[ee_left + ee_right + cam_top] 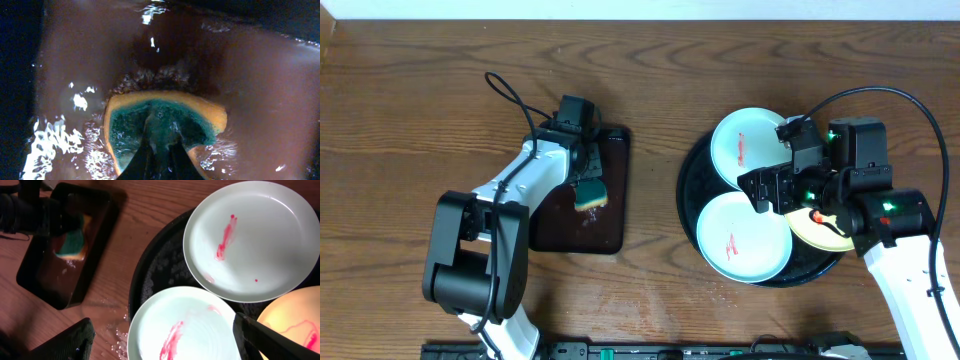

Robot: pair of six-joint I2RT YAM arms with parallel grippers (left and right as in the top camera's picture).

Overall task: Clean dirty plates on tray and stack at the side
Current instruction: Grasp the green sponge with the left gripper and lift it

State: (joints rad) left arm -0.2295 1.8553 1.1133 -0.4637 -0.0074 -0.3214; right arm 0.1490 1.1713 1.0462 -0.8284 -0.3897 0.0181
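At the left of the overhead view, the small rectangular tray (560, 228) holds a film of water and one sponge (590, 196), green scouring face up with a yellow foam edge. My left gripper (162, 150) is down in that tray. Its fingers pinch the sponge, which sits on the wet bottom with a little froth beside it. Right of it runs a strip of bare wooden tabletop (650, 120).

Further right, the round black tray (688, 190) holds all three dirty plates. The upper mint plate (745, 150) is at the top and the lower mint plate (740, 238) just below it. The yellow plate (820, 232) is at the lower right, partly hidden under my arm. Each carries a red smear. My right gripper (164, 325) hangs over this tray, fingers spread wide, holding nothing.
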